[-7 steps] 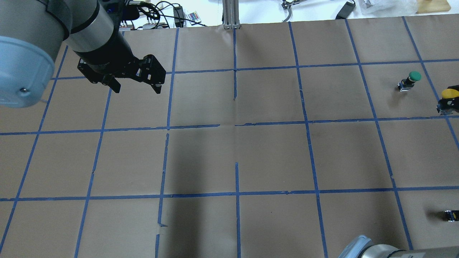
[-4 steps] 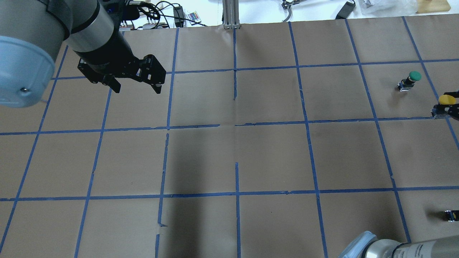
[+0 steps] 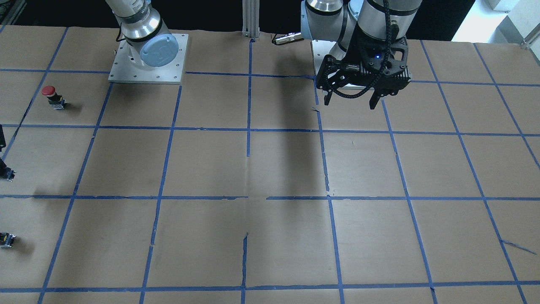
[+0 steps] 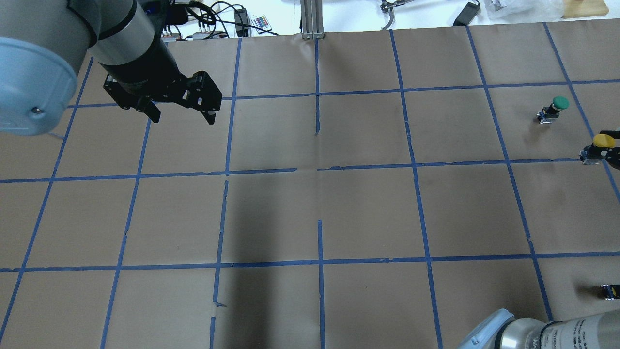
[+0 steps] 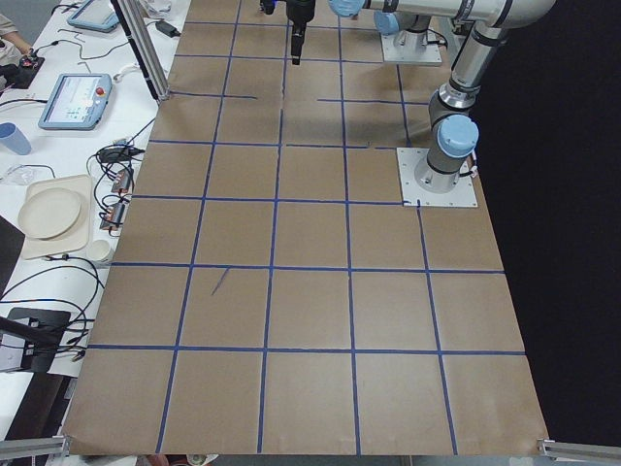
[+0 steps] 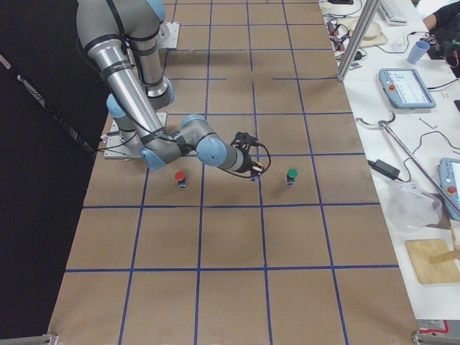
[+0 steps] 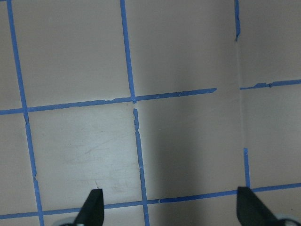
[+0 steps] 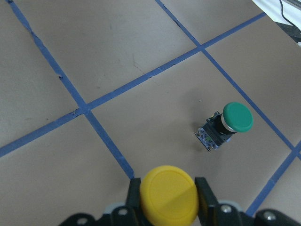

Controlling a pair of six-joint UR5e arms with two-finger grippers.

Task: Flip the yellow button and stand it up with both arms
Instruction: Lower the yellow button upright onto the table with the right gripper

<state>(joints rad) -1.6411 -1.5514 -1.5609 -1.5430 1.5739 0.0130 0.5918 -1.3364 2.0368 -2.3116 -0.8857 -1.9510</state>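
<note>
The yellow button (image 8: 169,197) sits cap up between the two black fingers (image 8: 134,194) of my right gripper (image 8: 169,188), which is shut on its body. In the overhead view the yellow button (image 4: 603,140) and right gripper (image 4: 609,148) are at the table's far right edge, low over the paper. Whether the button touches the table I cannot tell. My left gripper (image 4: 181,116) hangs open and empty over the far left part of the table. It also shows in the front-facing view (image 3: 350,102) and the left wrist view (image 7: 171,207).
A green-capped button (image 4: 557,106) stands just beyond the yellow one and shows in the right wrist view (image 8: 233,120). A red-capped button (image 3: 50,93) stands nearer the right arm's base. Only that button's black base shows at the right edge of the overhead view. Brown paper with blue tape grid (image 4: 319,169) covers the table.
The yellow button in my right gripper has come down and slightly inward. The right arm's elbow has pushed further into view at the bottom. The left gripper has barely moved.
</note>
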